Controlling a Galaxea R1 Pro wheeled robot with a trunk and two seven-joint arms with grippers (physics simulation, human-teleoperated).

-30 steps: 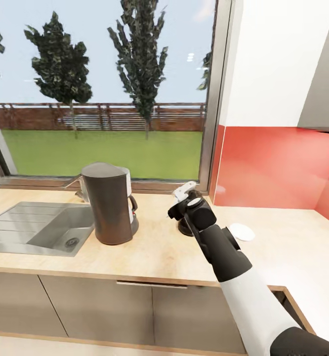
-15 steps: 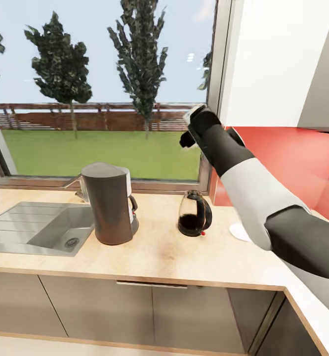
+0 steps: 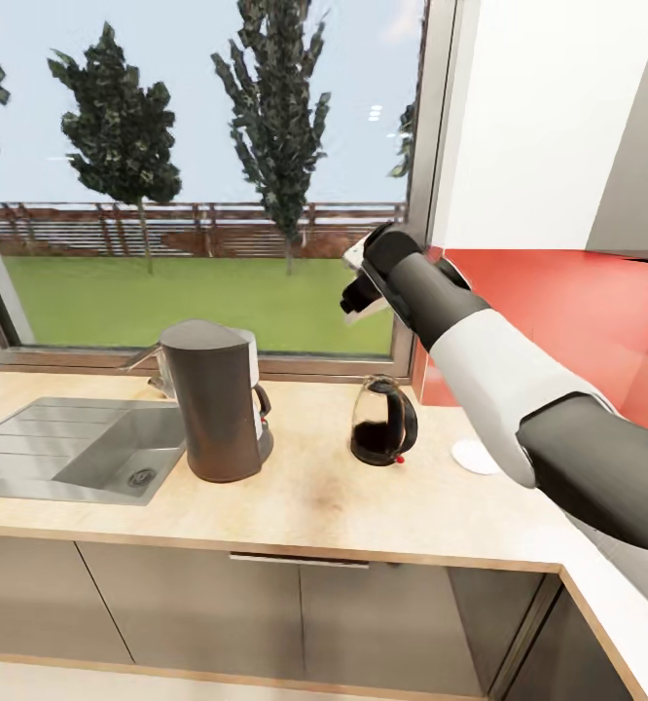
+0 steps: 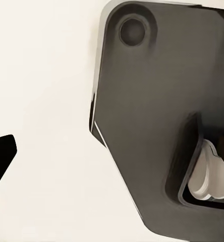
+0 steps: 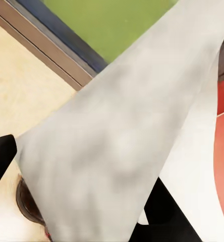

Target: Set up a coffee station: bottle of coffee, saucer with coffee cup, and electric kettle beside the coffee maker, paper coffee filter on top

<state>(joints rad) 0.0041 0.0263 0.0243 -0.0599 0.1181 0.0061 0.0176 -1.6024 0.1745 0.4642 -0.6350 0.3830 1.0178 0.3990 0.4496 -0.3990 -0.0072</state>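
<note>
A robot's right arm reaches forward from the near right, white forearm and dark wrist, with the right gripper (image 3: 360, 282) raised in front of the window frame, above the counter. In the right wrist view a large pale grey, wedge-shaped sheet (image 5: 117, 146) lies between the fingers; it appears to be the paper coffee filter, clamped in the jaws. The left wrist view gives a close dark panel against a pale surface; whether the left jaws are apart or together cannot be told.

Below the arm runs the kitchen countertop (image 3: 314, 501), light wood grain over grey cabinet fronts. On it stands the coffee maker (image 3: 213, 399), a tall dark cylinder, just beside a steel sink (image 3: 76, 448). To its right, near but apart, sits the electric kettle (image 3: 383, 422), glass with a black handle. Further right the saucer (image 3: 473, 456) lies flat, partly hidden by the arm.

Judging by this, the coffee maker and kettle look placed. The filter is not yet on the coffee maker.

Behind, a window (image 3: 207, 175) faces lawn and trees; a red backsplash (image 3: 548, 331) lines the right wall.
</note>
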